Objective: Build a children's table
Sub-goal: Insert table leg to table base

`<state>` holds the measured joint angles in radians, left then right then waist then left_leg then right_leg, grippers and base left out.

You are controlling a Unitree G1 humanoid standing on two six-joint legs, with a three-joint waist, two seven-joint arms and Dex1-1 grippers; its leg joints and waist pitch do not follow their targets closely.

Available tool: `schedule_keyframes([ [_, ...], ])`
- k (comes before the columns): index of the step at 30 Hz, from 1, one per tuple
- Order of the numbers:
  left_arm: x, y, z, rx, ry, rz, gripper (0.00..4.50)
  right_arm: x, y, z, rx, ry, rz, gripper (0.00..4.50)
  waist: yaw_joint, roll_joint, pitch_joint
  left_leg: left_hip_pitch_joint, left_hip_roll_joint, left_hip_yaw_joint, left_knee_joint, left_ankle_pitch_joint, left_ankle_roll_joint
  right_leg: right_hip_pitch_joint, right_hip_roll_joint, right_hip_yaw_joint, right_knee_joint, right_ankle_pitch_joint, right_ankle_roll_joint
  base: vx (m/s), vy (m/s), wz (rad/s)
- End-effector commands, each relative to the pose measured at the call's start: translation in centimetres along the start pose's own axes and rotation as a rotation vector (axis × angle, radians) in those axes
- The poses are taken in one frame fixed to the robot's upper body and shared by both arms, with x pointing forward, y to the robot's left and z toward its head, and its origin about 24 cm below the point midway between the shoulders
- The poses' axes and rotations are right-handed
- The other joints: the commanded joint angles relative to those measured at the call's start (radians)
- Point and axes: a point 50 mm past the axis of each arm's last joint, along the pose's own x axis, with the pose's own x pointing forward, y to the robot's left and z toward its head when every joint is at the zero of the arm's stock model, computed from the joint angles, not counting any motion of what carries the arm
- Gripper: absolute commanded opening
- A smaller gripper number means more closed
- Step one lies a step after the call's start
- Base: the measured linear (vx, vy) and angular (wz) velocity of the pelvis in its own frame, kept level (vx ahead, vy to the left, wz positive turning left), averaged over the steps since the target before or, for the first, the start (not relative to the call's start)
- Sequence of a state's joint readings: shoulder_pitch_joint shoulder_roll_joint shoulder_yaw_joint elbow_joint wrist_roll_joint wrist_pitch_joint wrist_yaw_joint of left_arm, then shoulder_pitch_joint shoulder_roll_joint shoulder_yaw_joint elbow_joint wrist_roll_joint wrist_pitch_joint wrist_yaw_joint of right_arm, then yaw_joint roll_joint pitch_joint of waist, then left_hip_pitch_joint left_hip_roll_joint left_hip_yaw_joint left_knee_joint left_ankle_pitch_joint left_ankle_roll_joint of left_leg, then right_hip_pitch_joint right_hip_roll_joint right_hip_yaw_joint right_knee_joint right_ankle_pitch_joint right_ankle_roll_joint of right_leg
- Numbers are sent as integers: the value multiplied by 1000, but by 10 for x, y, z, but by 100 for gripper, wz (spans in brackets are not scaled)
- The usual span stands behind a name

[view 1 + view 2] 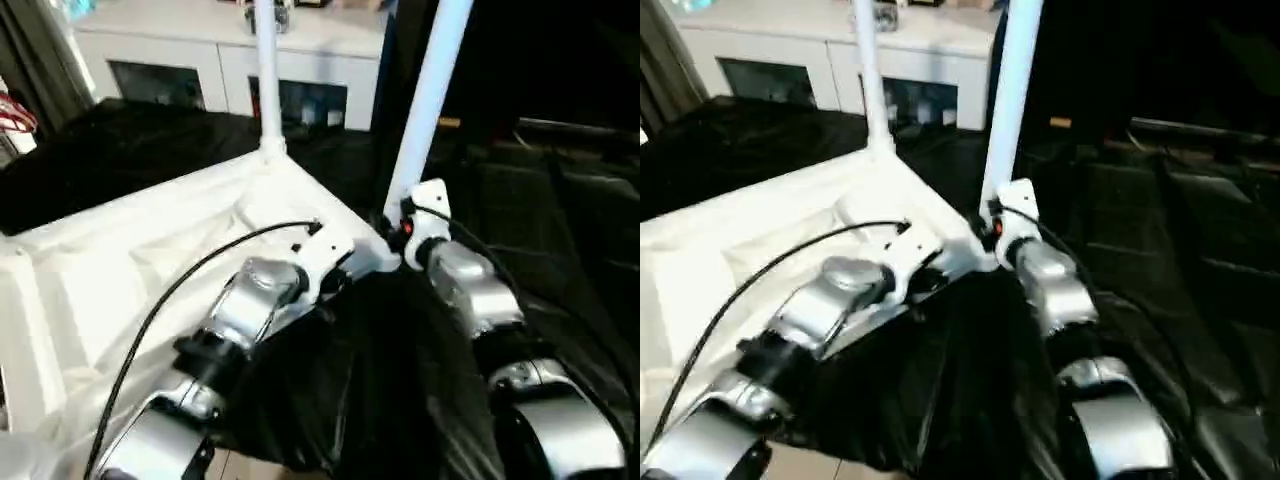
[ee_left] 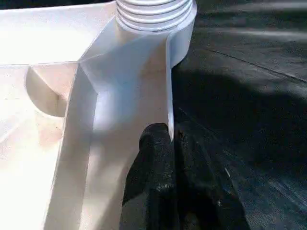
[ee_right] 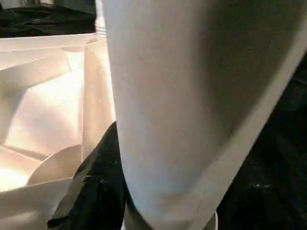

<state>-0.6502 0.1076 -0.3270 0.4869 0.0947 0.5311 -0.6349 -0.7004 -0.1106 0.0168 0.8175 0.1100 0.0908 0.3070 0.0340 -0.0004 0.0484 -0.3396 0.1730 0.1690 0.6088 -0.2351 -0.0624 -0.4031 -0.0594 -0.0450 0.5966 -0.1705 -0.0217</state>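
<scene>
Left wrist view: our left pincer (image 2: 170,158) pinches the white plastic tabletop's rim (image 2: 169,86), steadying it; our right pincer (image 1: 400,228) grips the long white tube leg (image 1: 425,100) for seating.

We see both upright round white tube legs (image 1: 432,90) (image 1: 267,75) cut off by top edge. White ribbed plastic tabletop (image 1: 110,260) runs past left edge. Our silver forearms hide its near rim. In right wrist view, leg (image 3: 182,110) hides most of black fingers (image 3: 96,187).
</scene>
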Motion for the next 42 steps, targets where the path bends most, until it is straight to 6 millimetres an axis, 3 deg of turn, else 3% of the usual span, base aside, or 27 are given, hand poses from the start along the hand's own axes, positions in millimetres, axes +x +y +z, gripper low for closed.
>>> schedule_keyframes([
  [1, 2, -1, 25, 50, -61, 20, 0, -4, 32, -60, 72, 249, 88, 189, 6, 4, -50, -11, 48, -18, -91, -195, 20, 45, -86, 45, -79, -284, -223, 0, 0, 0],
  [4, 1, 0, 23, 42, -50, 34, 0, -3, 33, -61, 60, 257, 73, 189, 4, 4, -48, -10, 48, -18, -94, -210, 22, 44, -86, 43, -82, -312, -222, 0, 0, 0],
  [6, 1, 2, 22, 37, -44, 46, 0, -1, 34, -61, 50, 257, 69, 189, 2, 3, -42, -5, 46, -20, -98, -268, 13, 38, -86, 42, -95, -431, -190, 0, 0, 0],
  [9, 1, 4, 22, 34, -44, 51, 0, 0, 36, -59, 45, 241, 86, 189, 2, 2, -40, 0, 45, -21, -99, -295, 12, 31, -87, 42, -105, -515, -155, 0, 0, 0],
  [10, 1, 4, 22, 34, -45, 52, 0, 0, 36, -58, 56, 236, 89, 189, 2, 2, -40, 0, 45, -21, -99, -295, 12, 31, -87, 42, -105, -515, -155, 0, 0, 0],
  [13, 0, 5, 22, 33, -48, 51, 0, 1, 37, -55, 87, 222, 99, 259, 3, 3, -41, -2, 48, -23, -102, -285, 14, 30, -87, 42, -105, -509, -147, 0, 0, 0],
  [23, -5, 4, 23, 61, -108, -7, 0, 2, 30, -41, 80, 153, 108, 345, 0, 7, -41, -6, 49, -24, -105, -289, 14, 31, -88, 43, -103, -479, -163, 0, 0, 0],
  [26, -7, 3, 22, 82, -118, -28, 0, 2, 26, -33, 64, 131, 121, 368, 1, 6, -46, -10, 51, -22, -103, -245, 19, 36, -87, 45, -95, -403, -181, 0, 0, 0],
  [27, -7, 4, 22, 84, -119, -31, 0, 2, 26, -32, 61, 127, 123, 390, 2, 13, -47, -11, 52, -21, -102, -215, 22, 37, -86, 46, -88, -342, -202, 0, 0, 0],
  [30, -11, 4, 19, 90, -123, -52, 0, 0, 20, -22, -1, 99, 136, 401, 4, 10, -51, -13, 51, -16, -97, -176, 33, 44, -86, 45, -80, -262, -230, 0, 0, 0],
  [31, -12, 5, 18, 100, -128, -70, 0, -2, 17, -18, -19, 84, 152, 401, 7, 15, -55, -14, 52, -15, -91, -116, 46, 47, -86, 46, -70, -177, -255, 0, 0, 0],
  [32, -13, 5, 17, 102, -129, -75, 0, -3, 16, -16, -23, 79, 159, 401, 9, 15, -59, -15, 51, -14, -88, -93, 54, 49, -84, 44, -65, -136, -262, 0, 0, 0],
  [33, -14, 5, 17, 106, -130, -82, 0, -4, 15, -15, -25, 74, 170, 401, 11, 14, -63, -17, 50, -11, -82, -33, 74, 52, -82, 44, -53, -35, -284, 0, 0, 0],
  [35, -16, 5, 15, 119, -139, -112, 0, -8, 11, -11, -46, 70, 205, 401, 13, 18, -62, -18, 49, -10, -78, 6, 106, 51, -80, 42, -45, 48, -308, 0, 0, 0],
  [38, -20, 4, 12, 139, -148, -155, 0, -14, 6, -9, -79, 79, 244, 401, 20, 15, -62, -17, 51, -8, -76, -7, 122, 55, -85, 42, -46, 34, -321, 0, 0, 0],
  [42, -26, 5, 9, 161, -149, -202, 0, -25, 0, -6, -101, 87, 330, 401, 28, 15, -58, -13, 54, -8, -78, -32, 114, 54, -84, 42, -50, -20, -310, 0, 0, 0],
])
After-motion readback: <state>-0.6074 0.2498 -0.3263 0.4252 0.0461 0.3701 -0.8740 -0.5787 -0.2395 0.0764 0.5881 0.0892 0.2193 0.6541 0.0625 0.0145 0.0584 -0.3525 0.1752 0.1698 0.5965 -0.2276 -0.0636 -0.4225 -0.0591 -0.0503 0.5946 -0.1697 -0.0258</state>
